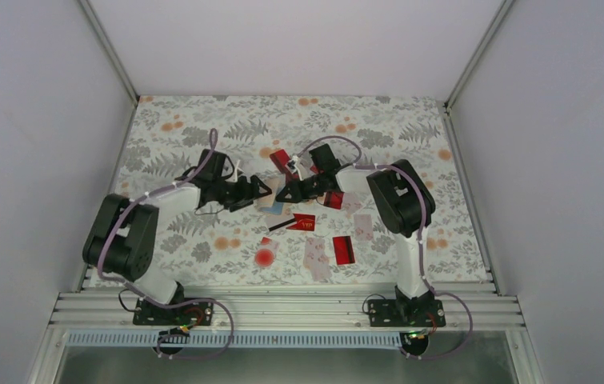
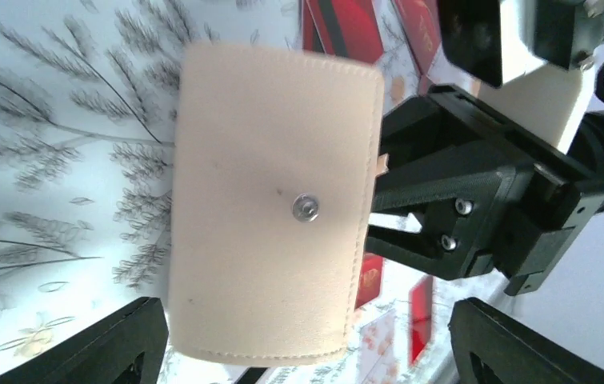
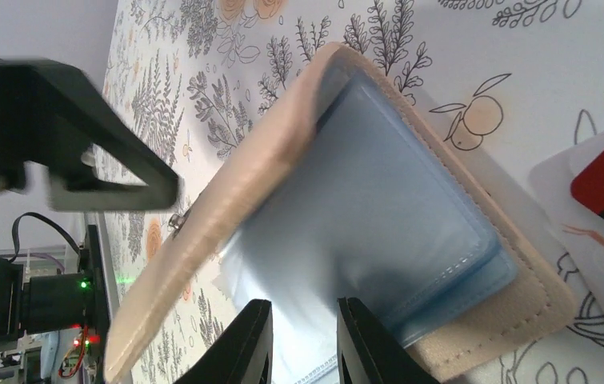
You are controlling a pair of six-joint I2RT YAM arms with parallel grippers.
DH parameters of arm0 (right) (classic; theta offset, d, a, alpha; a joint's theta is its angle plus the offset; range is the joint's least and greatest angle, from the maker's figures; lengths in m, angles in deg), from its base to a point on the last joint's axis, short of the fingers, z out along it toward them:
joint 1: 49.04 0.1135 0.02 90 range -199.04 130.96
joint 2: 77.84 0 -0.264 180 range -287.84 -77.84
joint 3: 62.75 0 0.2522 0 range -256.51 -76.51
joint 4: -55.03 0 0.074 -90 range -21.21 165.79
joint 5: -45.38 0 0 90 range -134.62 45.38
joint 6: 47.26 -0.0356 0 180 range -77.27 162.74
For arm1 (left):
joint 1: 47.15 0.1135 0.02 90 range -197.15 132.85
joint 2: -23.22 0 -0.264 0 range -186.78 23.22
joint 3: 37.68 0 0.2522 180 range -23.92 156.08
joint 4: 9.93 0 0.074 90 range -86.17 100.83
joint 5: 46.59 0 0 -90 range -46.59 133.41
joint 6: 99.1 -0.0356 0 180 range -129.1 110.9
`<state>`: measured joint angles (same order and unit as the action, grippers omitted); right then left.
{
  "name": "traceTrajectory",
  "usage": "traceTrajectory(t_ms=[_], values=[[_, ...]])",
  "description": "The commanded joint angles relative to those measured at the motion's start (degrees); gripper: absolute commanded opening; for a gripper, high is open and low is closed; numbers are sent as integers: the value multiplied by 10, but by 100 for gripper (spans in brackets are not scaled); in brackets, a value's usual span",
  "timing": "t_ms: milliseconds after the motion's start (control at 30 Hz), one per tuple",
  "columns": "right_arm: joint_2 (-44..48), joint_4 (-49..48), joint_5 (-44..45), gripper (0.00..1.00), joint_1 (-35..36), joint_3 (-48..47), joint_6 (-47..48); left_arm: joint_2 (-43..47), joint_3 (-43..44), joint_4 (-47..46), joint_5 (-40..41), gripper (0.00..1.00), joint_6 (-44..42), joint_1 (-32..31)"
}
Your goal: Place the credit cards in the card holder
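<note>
Nearest to us in the left wrist view, the left gripper (image 2: 308, 316) shows only as two black fingers (image 2: 126, 344) at the bottom corners, spread wide and cut off by the frame edge. Between them stands the tan-beige, stitched, roughly square folding card holder (image 2: 270, 200). Its outer face, with a small metal snap stud (image 2: 306, 207), is turned to that camera. Whether either finger touches its lower edge we cannot tell.

From the right wrist we see the holder open: one flap lies flat on the floral-printed desk (image 3: 522, 48), the other is tilted up, and light blue lining shows between them. The right gripper (image 3: 304, 312) has its fingers slightly apart, with nothing pinched between them, at the holder's open edge.

From above, both grippers meet mid-desk and leave much of the holder in view between them. Around them and nearer the arm bases lie the small flat credit cards (image 1: 344, 250), glossy red and pale pinkish-white. Some are tucked under the right arm, so we cannot count them. A round red blot (image 1: 264, 258) sits on the desk, left of the nearest cards.
</note>
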<state>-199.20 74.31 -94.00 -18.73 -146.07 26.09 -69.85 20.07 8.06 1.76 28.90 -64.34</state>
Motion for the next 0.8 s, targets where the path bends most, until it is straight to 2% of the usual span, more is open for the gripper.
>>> traceTrajectory(t_ms=[0,33,100,267,500,633,767], values=[[-25,79,92,22,2,29,19,73,95,199,186,90,-70,-34],[-25,79,91,22,2,30,20,79,135,251,248,89,-83,-55],[-25,80,88,22,3,29,20,98,159,288,297,87,-113,-100],[-23,82,81,23,2,24,19,137,127,254,287,79,-146,-168],[-23,79,71,23,3,27,14,87,109,189,265,71,-122,-222],[-27,80,68,23,2,23,13,57,89,155,281,70,-123,-232],[-30,80,63,23,2,20,12,23,104,147,295,71,-131,-252]])
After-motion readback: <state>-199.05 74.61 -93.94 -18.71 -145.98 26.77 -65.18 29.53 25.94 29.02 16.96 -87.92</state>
